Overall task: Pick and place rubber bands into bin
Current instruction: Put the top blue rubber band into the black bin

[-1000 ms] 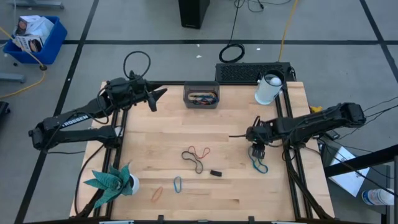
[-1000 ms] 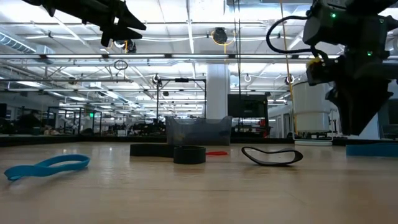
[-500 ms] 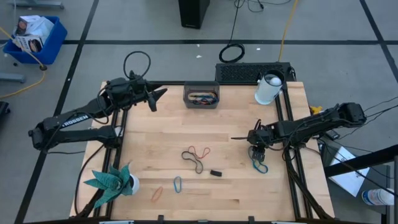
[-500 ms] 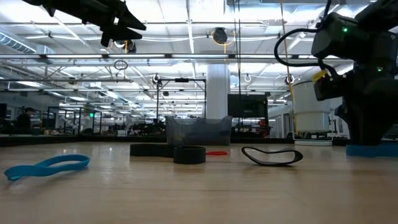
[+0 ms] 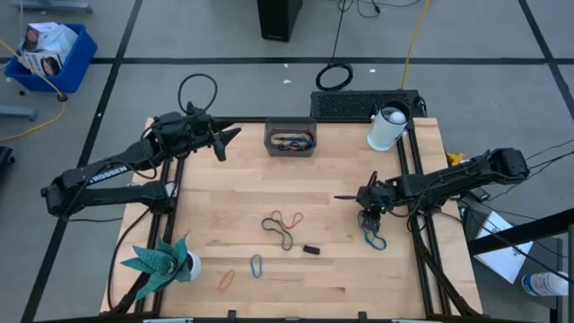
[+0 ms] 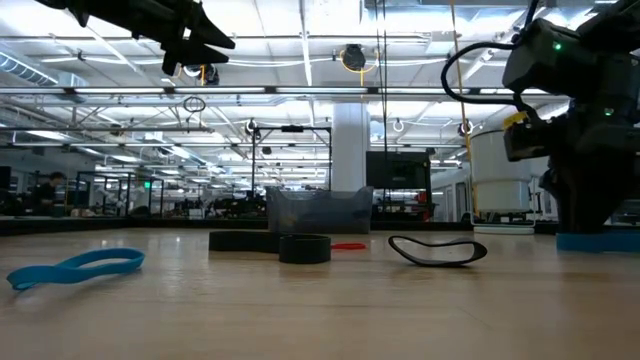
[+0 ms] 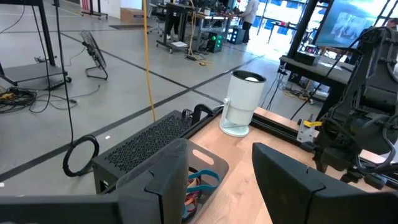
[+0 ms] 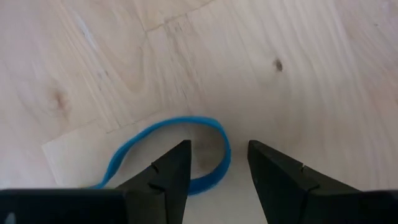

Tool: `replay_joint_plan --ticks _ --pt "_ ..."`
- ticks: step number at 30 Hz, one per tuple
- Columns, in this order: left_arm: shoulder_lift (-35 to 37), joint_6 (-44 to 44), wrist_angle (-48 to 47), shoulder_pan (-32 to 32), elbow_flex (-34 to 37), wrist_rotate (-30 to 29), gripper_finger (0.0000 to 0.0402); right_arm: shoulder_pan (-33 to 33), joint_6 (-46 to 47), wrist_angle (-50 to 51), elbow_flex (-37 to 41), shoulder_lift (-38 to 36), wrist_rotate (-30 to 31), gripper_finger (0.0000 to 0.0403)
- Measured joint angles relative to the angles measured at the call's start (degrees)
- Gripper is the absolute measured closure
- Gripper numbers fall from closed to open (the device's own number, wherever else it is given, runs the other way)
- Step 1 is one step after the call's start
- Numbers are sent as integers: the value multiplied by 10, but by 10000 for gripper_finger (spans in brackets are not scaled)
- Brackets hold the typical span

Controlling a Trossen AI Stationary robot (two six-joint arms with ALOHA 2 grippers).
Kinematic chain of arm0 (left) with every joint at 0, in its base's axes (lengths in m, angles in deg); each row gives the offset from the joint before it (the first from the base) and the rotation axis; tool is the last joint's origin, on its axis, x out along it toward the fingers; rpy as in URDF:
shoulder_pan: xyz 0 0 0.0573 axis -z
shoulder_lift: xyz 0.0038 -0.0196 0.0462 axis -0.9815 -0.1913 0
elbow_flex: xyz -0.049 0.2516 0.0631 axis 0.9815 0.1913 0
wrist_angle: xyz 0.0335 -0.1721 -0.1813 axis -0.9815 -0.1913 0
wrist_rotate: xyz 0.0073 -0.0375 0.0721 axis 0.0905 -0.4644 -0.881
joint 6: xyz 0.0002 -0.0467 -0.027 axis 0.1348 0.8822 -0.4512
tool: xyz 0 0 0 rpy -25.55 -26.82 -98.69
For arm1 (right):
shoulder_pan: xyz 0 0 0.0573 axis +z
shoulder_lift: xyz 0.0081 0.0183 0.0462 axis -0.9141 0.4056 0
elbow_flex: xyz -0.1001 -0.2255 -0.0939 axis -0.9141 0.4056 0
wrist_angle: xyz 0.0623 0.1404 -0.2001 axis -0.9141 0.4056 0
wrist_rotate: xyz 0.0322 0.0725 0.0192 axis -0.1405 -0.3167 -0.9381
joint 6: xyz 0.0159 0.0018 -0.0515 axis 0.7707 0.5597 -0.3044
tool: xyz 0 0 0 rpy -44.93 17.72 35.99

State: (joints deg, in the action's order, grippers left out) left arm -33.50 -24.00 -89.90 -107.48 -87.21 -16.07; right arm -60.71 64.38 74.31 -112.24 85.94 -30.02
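Note:
My right gripper (image 5: pixel 370 215) points down at the table's right side, open, low over a blue rubber band (image 5: pixel 372 236). In the right wrist view its fingers (image 8: pixel 217 168) stand on either side of the band's rounded end (image 8: pixel 214 134). My left gripper (image 5: pixel 229 135) is open and empty, held high at the far left, beside the dark grey bin (image 5: pixel 290 139), which holds several bands. A red band (image 5: pixel 289 218), a black band (image 5: pixel 284 237), a blue band (image 5: pixel 256 265) and an orange band (image 5: pixel 226 279) lie flat on the table. My right gripper's open fingers come from above, one on each side of the blue band's rounded end (image 8: pixel 225 149). The band lies flat on the table. I cannot tell whether a fingertip touches it.
A small black band (image 5: pixel 311 249) lies on its side near the other black band. A teal paper plant (image 5: pixel 161 260) stands at the near left corner. A white cylinder (image 5: pixel 387 128) stands at the far right corner. Bare wood lies between the bin and the bands.
My right gripper has gone down toward the table, onto the blue band, and has stayed open. The band has not moved.

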Motion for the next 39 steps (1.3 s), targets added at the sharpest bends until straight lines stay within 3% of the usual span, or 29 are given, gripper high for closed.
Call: replay_joint_plan --ticks 10,14,20,25,33,39 --pt "0 0 0 0 0 0 217 0 -29 -3 0 1 14 257" --pt "0 0 0 0 0 0 217 0 -31 -2 1 1 18 294" --pt "0 0 0 0 0 0 217 0 -32 -5 1 1 27 385" --pt "0 0 0 0 0 0 217 0 -9 -26 2 1 28 397" --pt "0 0 0 0 0 0 217 -8 -63 -192 -17 -48 33 401" --pt "0 1 0 0 0 0 217 -30 -145 -409 -23 -112 102 402"
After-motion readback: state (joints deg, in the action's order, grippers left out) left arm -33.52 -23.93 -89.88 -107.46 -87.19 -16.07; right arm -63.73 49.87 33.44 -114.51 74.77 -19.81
